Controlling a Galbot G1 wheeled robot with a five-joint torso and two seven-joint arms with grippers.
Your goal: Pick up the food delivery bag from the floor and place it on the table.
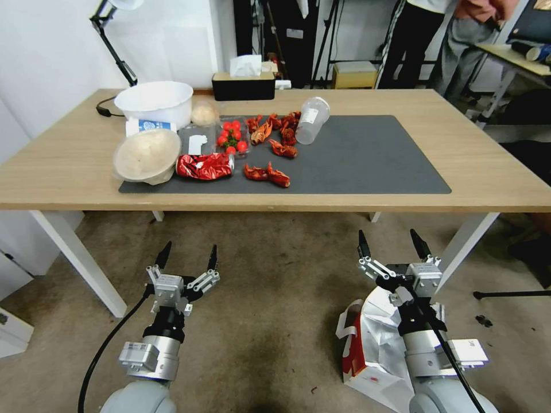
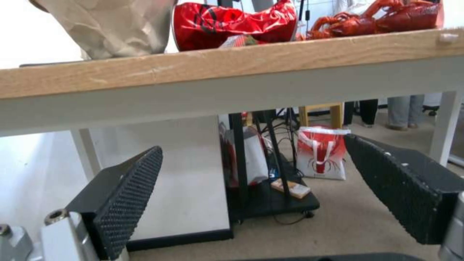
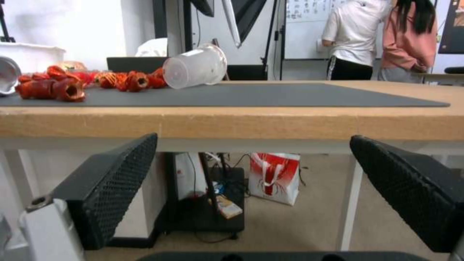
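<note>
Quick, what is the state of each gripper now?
Left gripper: open, holding nothing.
Right gripper: open, holding nothing, above the bag.

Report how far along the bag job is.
Nothing is done yet: the food delivery bag sits on the floor beside the right arm, not on the table. Nothing is in hand: the left claw and right claw hang open and empty in front of the table edge. The whole job remains: grasp the bag, lift it and set it on the table, perhaps on the bare right part of the grey mat.
</note>
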